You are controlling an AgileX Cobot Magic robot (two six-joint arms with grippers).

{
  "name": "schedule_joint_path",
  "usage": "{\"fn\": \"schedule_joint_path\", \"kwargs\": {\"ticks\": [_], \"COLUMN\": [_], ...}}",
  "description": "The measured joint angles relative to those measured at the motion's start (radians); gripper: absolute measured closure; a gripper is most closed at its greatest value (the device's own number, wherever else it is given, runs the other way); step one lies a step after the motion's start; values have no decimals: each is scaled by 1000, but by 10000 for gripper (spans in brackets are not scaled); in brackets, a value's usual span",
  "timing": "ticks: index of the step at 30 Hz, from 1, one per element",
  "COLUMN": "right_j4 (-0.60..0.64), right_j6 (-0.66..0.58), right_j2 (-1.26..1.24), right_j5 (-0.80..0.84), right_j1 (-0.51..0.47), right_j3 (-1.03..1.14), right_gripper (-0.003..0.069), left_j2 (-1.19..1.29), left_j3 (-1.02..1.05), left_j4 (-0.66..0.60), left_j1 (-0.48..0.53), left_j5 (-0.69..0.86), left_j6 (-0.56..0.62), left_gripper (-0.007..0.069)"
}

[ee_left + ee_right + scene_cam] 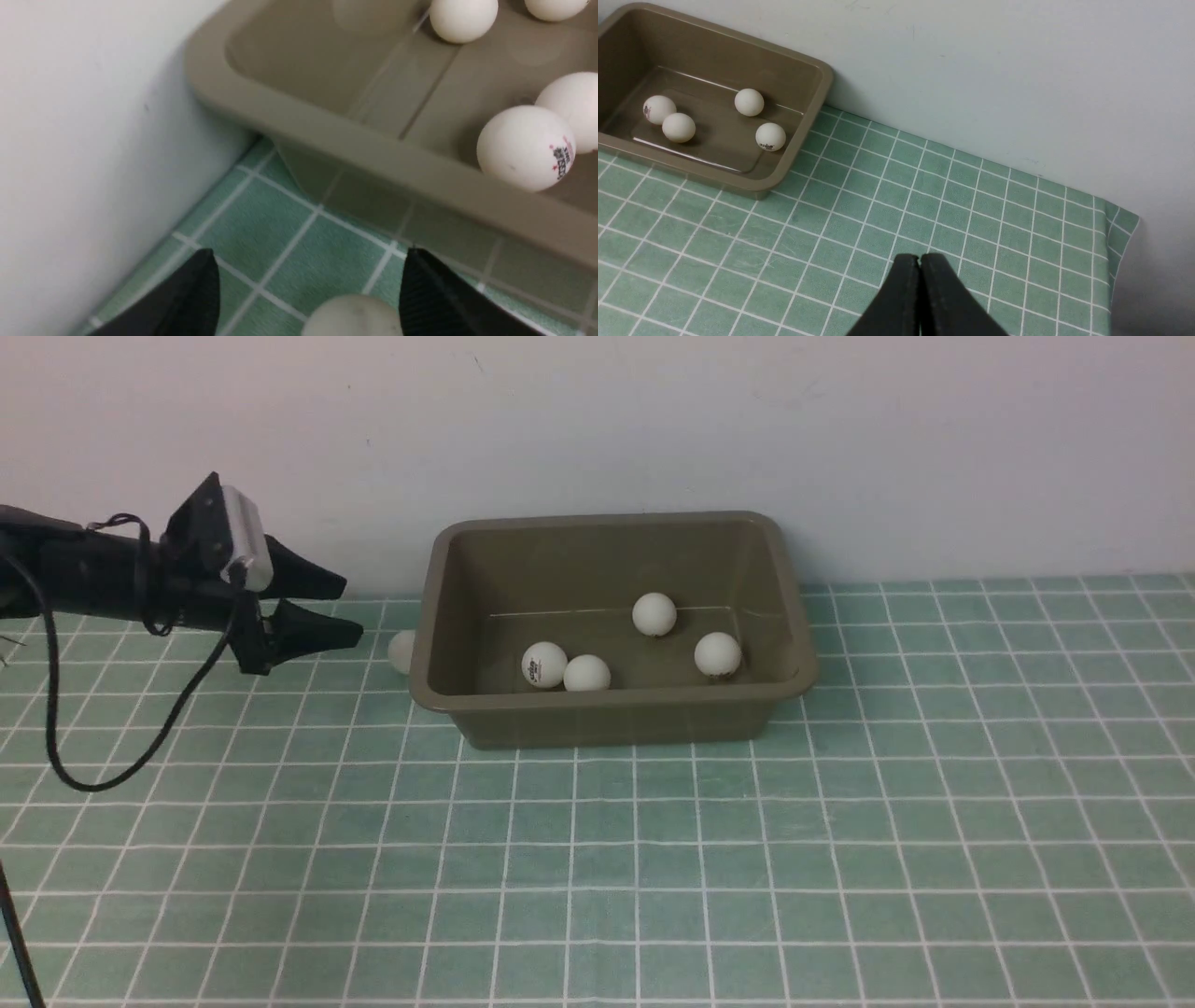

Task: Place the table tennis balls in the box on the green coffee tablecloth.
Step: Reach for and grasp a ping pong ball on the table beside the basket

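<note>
Table tennis balls (653, 613): 4 in box (611, 695) on green coffee tablecloth (840, 849); 5th ball (401, 651) on cloth beside box's left wall. L gripper (353, 609) fingers apart, near 5th ball. R gripper (920, 257) fingers together.

box (611, 709): olive-brown, upright on green checked tablecloth (840, 849) | four white balls (654, 614) inside | fifth ball (402, 651) outside on cloth, just beside left wall

A plain, matte off-white painted wall (597, 420) rises along the far edge of the tabletop. It carries a few faint scuffs and small dark specks.
</note>
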Motion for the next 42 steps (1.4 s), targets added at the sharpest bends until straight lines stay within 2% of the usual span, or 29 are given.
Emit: {"fn": "schedule_joint_path", "kwargs": {"ticks": [20, 23, 27, 35, 42], "right_j4": [2, 5, 13, 18, 18], "right_j6": [0, 0, 0, 0, 0], "right_j2": [11, 22, 31, 31, 31], "right_j5": [0, 0, 0, 0, 0], "right_j1": [0, 0, 0, 0, 0], "right_j3": [0, 0, 0, 0, 0], "right_gripper": [676, 676, 676, 676, 676], "left_j2": [60, 60, 60, 55, -3], "left_j3": [0, 0, 0, 0, 0], "left_j4": [19, 21, 42, 54, 96], "left_j1": [-9, -9, -9, -5, 44], "left_j5": [11, -3, -21, 0, 66], "left_j6": [-87, -87, -93, -135, -192], "left_gripper": [155, 172, 270, 270, 270]}}
